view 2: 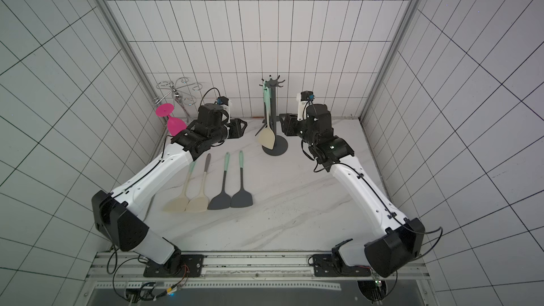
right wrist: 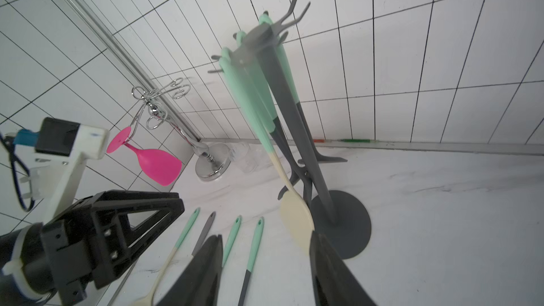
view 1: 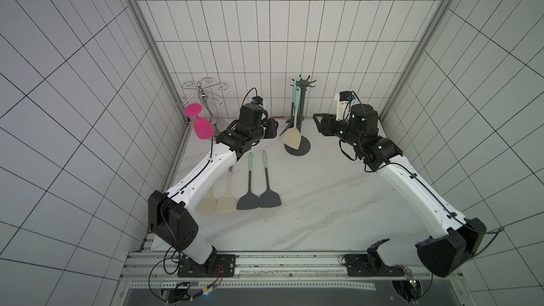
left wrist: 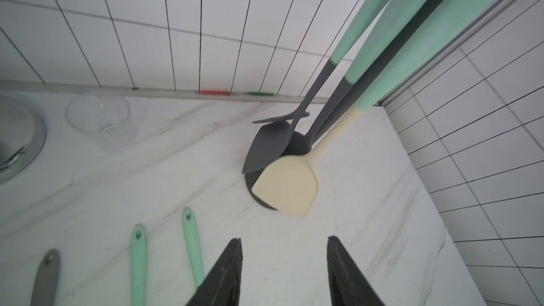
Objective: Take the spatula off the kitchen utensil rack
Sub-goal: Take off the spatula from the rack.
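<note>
Down at the front edge, both arms are bolted to a metal rail (view 1: 294, 261), and from there they reach over the white marbled table (view 1: 323, 201) toward the tiled back wall. Closest to the rail, four loose spatulas lie side by side with their heads toward the front. A cream pair (view 2: 197, 203) lies partly under the left forearm, and a dark grey pair (view 2: 241, 198) lies just beside it.

Further back, the kitchen utensil rack (view 1: 304, 148) stands upright near the wall, between the two arms. The cream spatula (view 1: 291, 142) hangs from one of the crown's hooks by its mint handle, with its head low over the round base. Whether the head touches the base, I can't tell. Two hung grey spatulas (left wrist: 266, 145) dangle from the same crown close behind it.

The left end effector (left wrist: 284, 239) sits to the left of the rack, pointed at it. Its jaws are parted about halfway, with only bare table between them, and it grips nothing. The right end effector (right wrist: 266, 235) faces the rack from the other side. It is also about half open and empty, and in both top views it is near the pole but not touching it.

In the far left corner a chrome glass holder (view 1: 203, 92) carries a pink glass (view 1: 203, 129) hung by its foot, bowl down. A clear glass (left wrist: 98, 116) sits on the table beside the holder's base.
</note>
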Controlling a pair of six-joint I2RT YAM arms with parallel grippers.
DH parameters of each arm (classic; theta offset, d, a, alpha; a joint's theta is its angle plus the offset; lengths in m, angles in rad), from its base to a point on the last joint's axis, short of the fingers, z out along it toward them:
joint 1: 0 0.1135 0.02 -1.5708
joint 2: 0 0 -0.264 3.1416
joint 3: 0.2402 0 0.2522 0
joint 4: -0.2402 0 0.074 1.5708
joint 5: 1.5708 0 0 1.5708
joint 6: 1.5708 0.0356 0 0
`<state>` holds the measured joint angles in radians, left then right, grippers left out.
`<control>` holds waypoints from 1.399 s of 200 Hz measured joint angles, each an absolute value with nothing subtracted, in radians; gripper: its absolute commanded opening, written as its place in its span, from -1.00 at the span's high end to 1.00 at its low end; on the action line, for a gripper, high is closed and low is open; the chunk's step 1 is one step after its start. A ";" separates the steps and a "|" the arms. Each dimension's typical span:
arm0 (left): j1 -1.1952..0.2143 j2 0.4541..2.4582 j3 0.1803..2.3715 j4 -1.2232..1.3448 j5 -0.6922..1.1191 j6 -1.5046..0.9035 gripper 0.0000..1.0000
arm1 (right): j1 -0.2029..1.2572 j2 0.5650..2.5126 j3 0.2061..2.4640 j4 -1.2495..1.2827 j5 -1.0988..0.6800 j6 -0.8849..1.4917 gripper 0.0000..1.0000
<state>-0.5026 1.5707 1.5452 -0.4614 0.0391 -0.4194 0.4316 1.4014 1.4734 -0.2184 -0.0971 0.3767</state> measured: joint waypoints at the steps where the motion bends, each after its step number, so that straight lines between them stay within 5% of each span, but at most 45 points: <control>1: -0.503 1.570 1.545 -0.458 0.041 -0.419 0.07 | 0.431 1.404 1.477 -0.217 -0.097 0.377 -0.02; 153: -0.575 1.805 1.709 -0.097 0.056 -0.357 0.04 | 0.397 1.747 1.957 -0.110 -0.152 0.419 -0.06; 234: -0.577 1.946 1.794 -0.070 0.019 -0.308 0.04 | 0.349 1.846 2.001 -0.116 -0.231 0.418 -0.03; 254: -0.577 1.965 1.797 -0.069 0.019 -0.297 0.29 | 0.346 1.849 1.998 -0.116 -0.240 0.413 -0.02; 280: -0.580 1.973 1.797 -0.071 0.022 -0.266 0.93 | 0.347 1.839 1.957 -0.096 -0.241 0.402 0.00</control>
